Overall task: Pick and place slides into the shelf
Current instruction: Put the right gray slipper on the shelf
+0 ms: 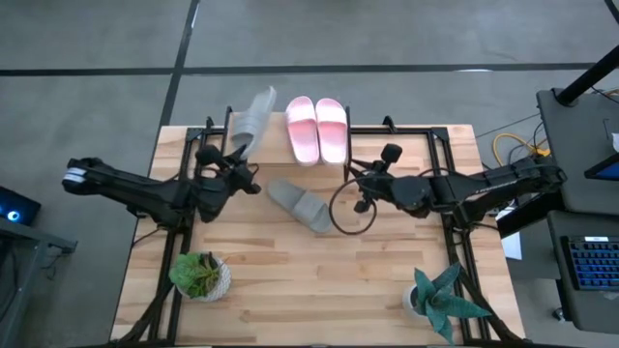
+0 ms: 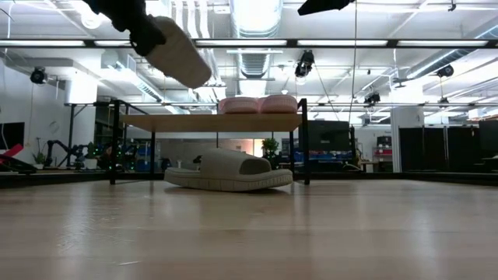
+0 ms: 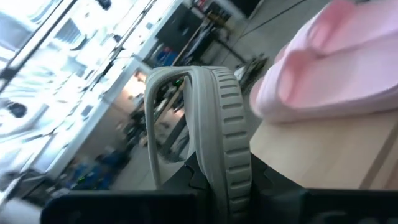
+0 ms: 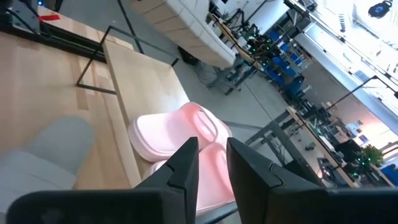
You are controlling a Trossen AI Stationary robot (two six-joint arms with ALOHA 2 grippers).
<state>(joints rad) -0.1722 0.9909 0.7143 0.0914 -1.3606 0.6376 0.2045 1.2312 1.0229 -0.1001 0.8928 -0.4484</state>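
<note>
My left gripper (image 1: 235, 155) is shut on a grey slide (image 1: 254, 116), held up over the left end of the shelf (image 2: 214, 122). In the low view this slide (image 2: 179, 50) slants high above the shelf's plank. Two pink slides (image 1: 316, 129) rest sole-down, side by side, on the shelf's top. A second grey slide (image 1: 300, 205) lies sole-down on the table in front of the shelf. My right gripper (image 4: 213, 165) hovers near the pink slides. Only a narrow gap shows between its fingers, and nothing is in it. My left gripper pinches the grey slide by the near end of its sole (image 3: 217, 180), coming at it level from the table's near-left side. The slide itself hides most of the fingers. It is lifted clear and turned on its edge, ribbed tread (image 3: 231, 118) showing, strap (image 3: 155, 112) to one side.
A potted plant (image 1: 201, 275) stands at the near left of the table and another (image 1: 445, 300) at the near right. A dark cable loop (image 1: 353, 208) hangs below the right arm, beside the grey slide on the table. Bare wood lies between the plants.
</note>
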